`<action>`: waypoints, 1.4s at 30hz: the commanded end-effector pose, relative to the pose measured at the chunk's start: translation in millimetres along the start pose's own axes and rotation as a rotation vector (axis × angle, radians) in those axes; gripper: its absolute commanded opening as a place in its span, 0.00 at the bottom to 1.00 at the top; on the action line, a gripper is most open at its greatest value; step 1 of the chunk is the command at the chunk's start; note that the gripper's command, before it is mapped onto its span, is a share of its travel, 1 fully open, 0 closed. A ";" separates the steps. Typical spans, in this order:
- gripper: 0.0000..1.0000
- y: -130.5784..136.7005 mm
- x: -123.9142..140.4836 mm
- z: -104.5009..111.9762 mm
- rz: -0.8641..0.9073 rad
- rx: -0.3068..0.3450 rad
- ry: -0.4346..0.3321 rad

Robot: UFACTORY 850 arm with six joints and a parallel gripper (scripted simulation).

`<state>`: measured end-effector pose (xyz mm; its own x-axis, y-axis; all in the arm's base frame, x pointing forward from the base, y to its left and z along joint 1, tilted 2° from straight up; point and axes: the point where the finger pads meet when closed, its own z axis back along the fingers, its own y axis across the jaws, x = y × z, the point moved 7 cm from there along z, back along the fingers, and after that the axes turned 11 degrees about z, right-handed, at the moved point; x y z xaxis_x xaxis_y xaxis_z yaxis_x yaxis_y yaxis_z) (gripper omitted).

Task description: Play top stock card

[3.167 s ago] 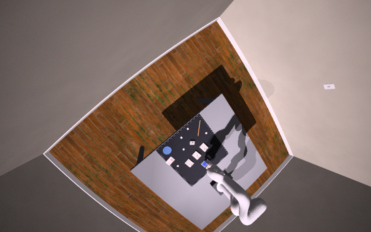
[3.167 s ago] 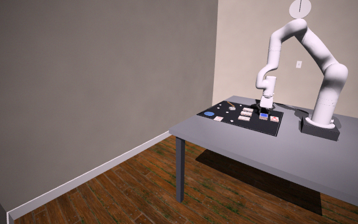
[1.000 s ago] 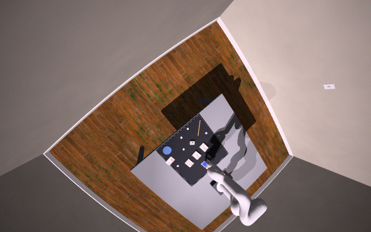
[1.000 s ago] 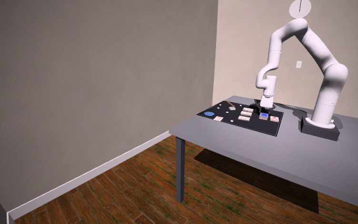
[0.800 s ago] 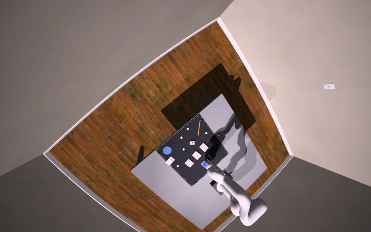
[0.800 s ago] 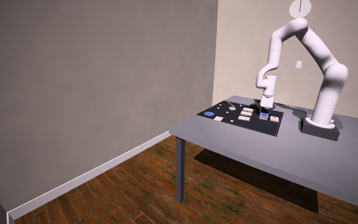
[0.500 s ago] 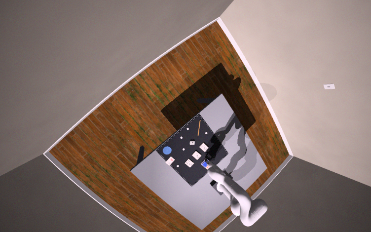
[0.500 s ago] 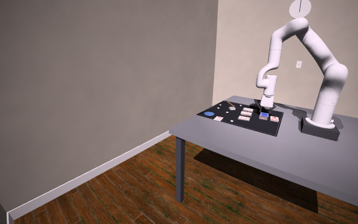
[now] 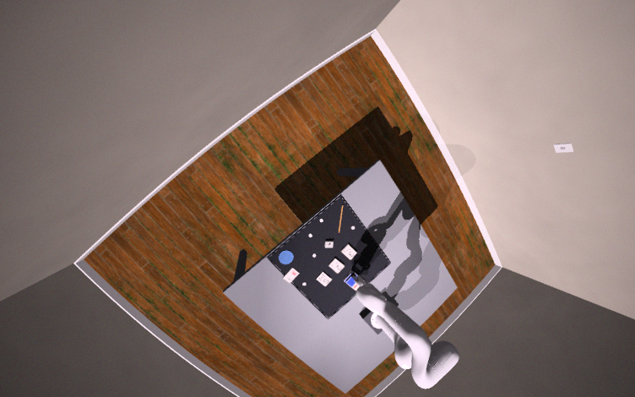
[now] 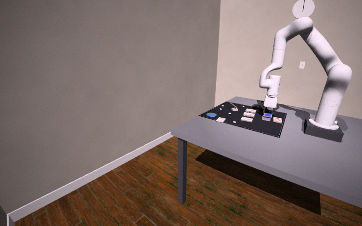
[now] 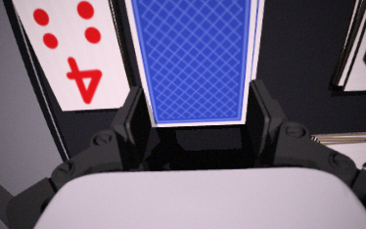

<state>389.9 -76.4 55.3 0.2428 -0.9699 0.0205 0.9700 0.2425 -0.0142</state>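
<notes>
In the wrist view a face-down card with a blue lattice back (image 11: 196,59) sits between my two black fingers, which grip its long edges at the near end. My gripper (image 11: 197,102) is shut on this top card over the stock (image 9: 351,281) near the cloth's right edge; the stock also shows in the side view (image 10: 267,115). A face-up red four (image 11: 73,49), the waste, lies just right of it in the side view (image 10: 277,119). Three face-up piles (image 9: 336,265) lie in a row on the black card cloth (image 9: 328,255). I cannot read their numbers.
On the cloth are a blue disc (image 9: 285,257), an orange pencil (image 9: 340,218), a small block (image 9: 328,243), a single face-up card (image 9: 290,275) by the near edge, and several small white tokens. The arm's base (image 10: 323,129) stands on the grey table right of the cloth.
</notes>
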 end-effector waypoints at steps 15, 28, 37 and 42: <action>0.63 6.1 2.7 26.0 0.000 -0.004 0.000; 0.63 6.3 2.7 56.2 0.000 -0.004 0.000; 0.63 6.4 2.7 83.6 0.000 -0.004 0.000; 0.63 6.4 2.7 86.7 0.000 -0.004 0.000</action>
<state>375.0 -79.3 102.0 0.2481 -0.9656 0.0776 0.9683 0.2496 0.0094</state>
